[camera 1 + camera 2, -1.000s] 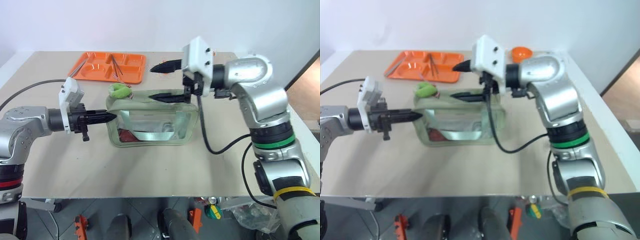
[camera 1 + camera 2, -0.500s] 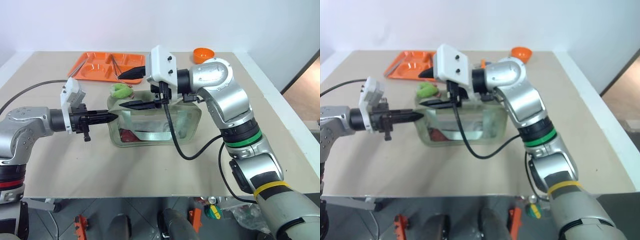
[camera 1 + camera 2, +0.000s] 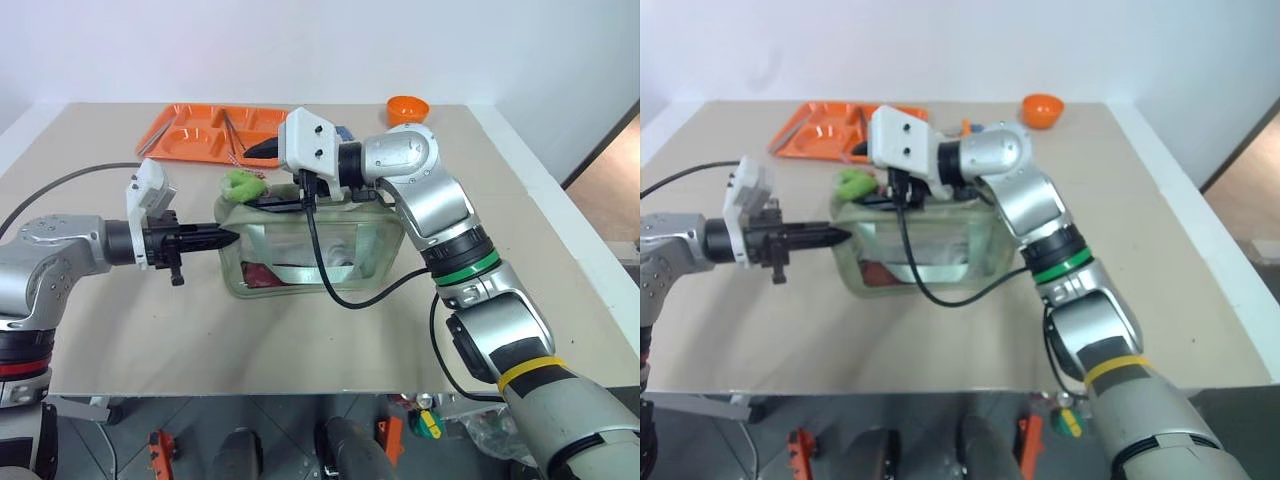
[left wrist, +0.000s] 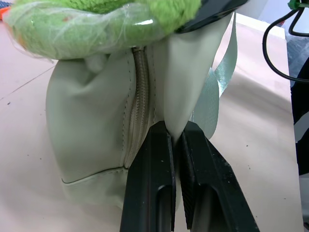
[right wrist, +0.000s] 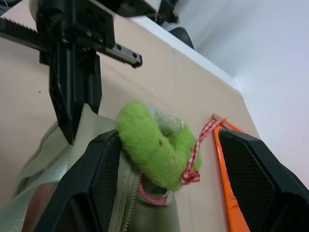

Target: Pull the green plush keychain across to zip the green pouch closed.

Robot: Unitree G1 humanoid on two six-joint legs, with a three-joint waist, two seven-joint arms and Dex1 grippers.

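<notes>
Keychain (image 5: 157, 152): seated at the far left top corner of the pouch (image 3: 310, 245), framed between the spread fingers of the right gripper (image 5: 164, 188), not pinched. Left gripper (image 4: 177, 159): clamped on a fabric flap at the pouch's left end. Table (image 3: 330, 330): beige, the pouch stood at its middle. Orange tray (image 3: 200, 130): placed far left. Orange bowl (image 3: 406, 106): placed far right. Wall: white.

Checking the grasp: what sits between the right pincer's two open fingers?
In the right wrist view, the green plush keychain lies between the right pincer's open fingers, over the green pouch's zipper end.
</notes>
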